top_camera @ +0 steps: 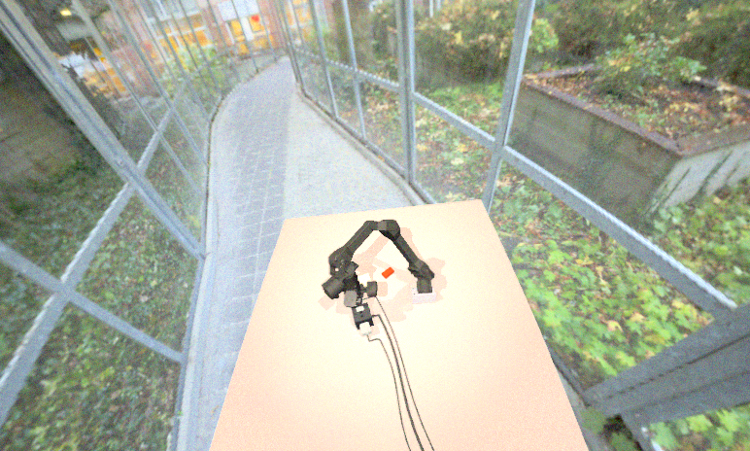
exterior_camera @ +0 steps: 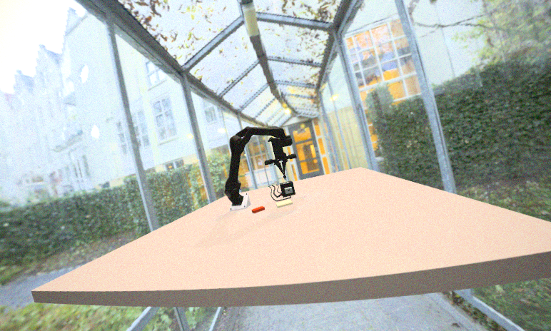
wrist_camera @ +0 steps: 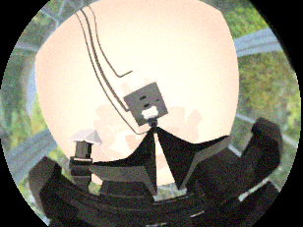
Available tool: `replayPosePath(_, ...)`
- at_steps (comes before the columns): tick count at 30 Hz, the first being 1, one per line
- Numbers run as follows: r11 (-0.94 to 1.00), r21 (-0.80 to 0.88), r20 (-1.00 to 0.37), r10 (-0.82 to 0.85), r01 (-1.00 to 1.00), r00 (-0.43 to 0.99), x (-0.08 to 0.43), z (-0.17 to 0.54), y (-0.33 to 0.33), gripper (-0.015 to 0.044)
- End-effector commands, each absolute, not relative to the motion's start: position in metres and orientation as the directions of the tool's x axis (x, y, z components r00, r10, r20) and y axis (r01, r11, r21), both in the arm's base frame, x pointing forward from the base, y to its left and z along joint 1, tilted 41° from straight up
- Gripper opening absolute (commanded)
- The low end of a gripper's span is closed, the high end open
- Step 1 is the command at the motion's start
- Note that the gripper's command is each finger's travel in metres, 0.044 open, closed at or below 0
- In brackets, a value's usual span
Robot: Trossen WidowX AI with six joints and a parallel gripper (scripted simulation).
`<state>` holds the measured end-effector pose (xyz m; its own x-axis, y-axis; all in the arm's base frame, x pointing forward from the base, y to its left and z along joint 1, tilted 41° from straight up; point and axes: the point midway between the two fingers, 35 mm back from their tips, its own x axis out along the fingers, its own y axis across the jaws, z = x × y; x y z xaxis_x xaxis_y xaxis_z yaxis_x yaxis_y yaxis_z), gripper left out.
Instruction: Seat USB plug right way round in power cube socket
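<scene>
The power cube (top_camera: 363, 317) (exterior_camera: 287, 186) (wrist_camera: 135, 99) is a dark box with small dark slots in its top. My gripper (exterior_camera: 285, 177) (wrist_camera: 154, 130) points down at the cube's edge nearest the wrist camera, fingertips together. It is shut on the USB plug (wrist_camera: 151, 121), a small dark body just beyond the tips in the wrist view. A white piece (wrist_camera: 149, 113) shows between the plug and the cube top. In the exterior view the fingertips are a little above the cube. The cube looks turned relative to the fingers. Whether the plug is in the socket is too small to tell.
A pale block (top_camera: 365, 330) (exterior_camera: 283, 203) shows beside and below the cube. Thin dark cables (top_camera: 395, 369) (wrist_camera: 91, 38) run from the cube across the table (top_camera: 299, 392). A red block (top_camera: 388, 272) (exterior_camera: 258, 209) lies between the cube and the arm's white base (top_camera: 424, 297).
</scene>
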<state>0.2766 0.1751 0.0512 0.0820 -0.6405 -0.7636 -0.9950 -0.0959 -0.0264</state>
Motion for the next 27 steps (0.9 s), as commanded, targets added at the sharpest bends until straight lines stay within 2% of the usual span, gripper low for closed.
replayPosePath(1,-0.018,-0.091,-0.763,-0.641,-0.996,0.081,0.2762,0.051,0.1748,0.0)
replayPosePath(14,0.239,-0.299,-0.763,-0.641,-0.924,0.081,0.2762,0.051,0.1748,0.0)
replayPosePath(27,0.468,-0.473,-0.763,-0.641,-0.746,0.081,0.2762,0.051,0.1748,0.0)
